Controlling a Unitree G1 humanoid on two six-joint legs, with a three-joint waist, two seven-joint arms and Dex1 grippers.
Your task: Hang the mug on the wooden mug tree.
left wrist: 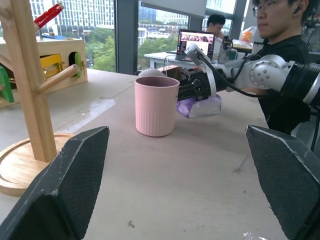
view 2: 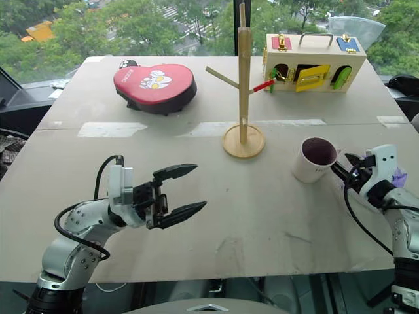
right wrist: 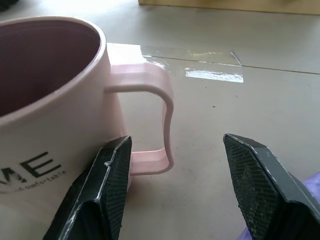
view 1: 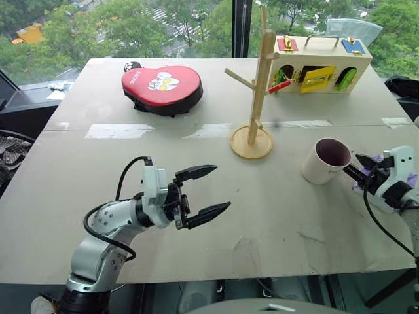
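The mug (view 1: 325,160), pink with a dark maroon inside, stands upright on the table to the right of the wooden mug tree (view 1: 258,91), whose round base (view 1: 251,142) rests mid-table. My right gripper (view 1: 355,167) is level at the mug's right side and open. In the right wrist view the mug's handle (right wrist: 162,115) lies between the two fingers (right wrist: 102,192), close to one and well apart from the other. My left gripper (view 1: 219,188) hovers open and empty over the near left part of the table, pointing toward the mug.
A red heart-shaped pouch (view 1: 162,87) lies at the back left. A wooden box with coloured latches (view 1: 321,65) stands behind the tree. A purple pack (left wrist: 200,106) lies under my right gripper. A person (left wrist: 280,35) sits beyond the table's right edge.
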